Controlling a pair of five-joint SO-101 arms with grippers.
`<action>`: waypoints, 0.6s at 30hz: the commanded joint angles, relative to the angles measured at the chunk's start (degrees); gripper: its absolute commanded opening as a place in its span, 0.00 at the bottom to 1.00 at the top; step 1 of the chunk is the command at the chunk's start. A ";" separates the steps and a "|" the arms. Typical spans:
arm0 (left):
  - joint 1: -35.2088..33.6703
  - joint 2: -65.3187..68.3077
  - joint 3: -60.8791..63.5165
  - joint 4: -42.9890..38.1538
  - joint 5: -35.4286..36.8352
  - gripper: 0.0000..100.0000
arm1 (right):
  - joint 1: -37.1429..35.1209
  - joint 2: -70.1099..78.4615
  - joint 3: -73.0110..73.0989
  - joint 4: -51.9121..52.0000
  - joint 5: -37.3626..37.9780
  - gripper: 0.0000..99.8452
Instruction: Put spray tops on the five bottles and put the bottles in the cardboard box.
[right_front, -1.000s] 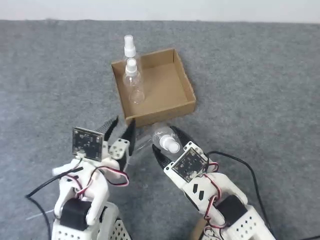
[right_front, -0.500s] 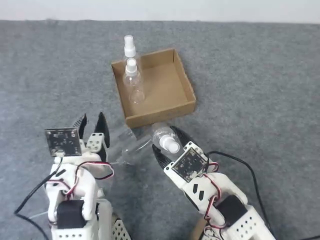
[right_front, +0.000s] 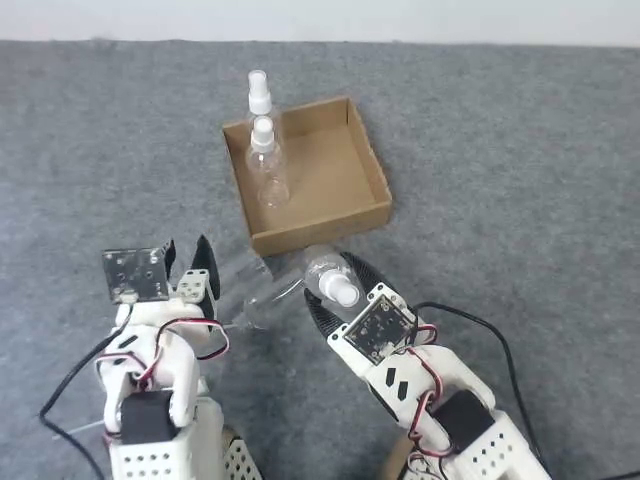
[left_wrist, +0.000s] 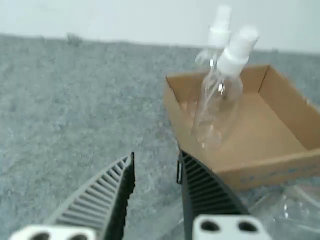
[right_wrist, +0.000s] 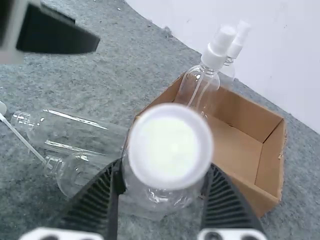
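High camera looks steeply down on the tabletop (right_front: 520, 150), box (right_front: 320, 228) toward the far side. Left wrist camera, low behind the left end effector (left_wrist: 156, 165), faces forward to that box. Right wrist camera, tight in, faces it too; all three share it.

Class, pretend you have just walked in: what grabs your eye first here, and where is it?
The right end effector grips a capped bottle just in front of the cardboard box. Two more capped bottles stand at the box's far left corner, and the left end effector hangs open beside clear bottles lying on the carpet.
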 joint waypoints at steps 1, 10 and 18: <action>-0.26 -0.97 0.75 -0.18 -3.43 0.13 | 0.75 -0.84 1.14 -0.92 0.79 0.10; -0.26 -0.97 1.10 -0.26 -3.78 0.13 | 5.49 -0.92 -0.18 -0.92 0.79 0.10; -0.26 -0.97 1.19 -0.26 -3.87 0.13 | 10.95 -0.92 -3.69 1.98 0.53 0.10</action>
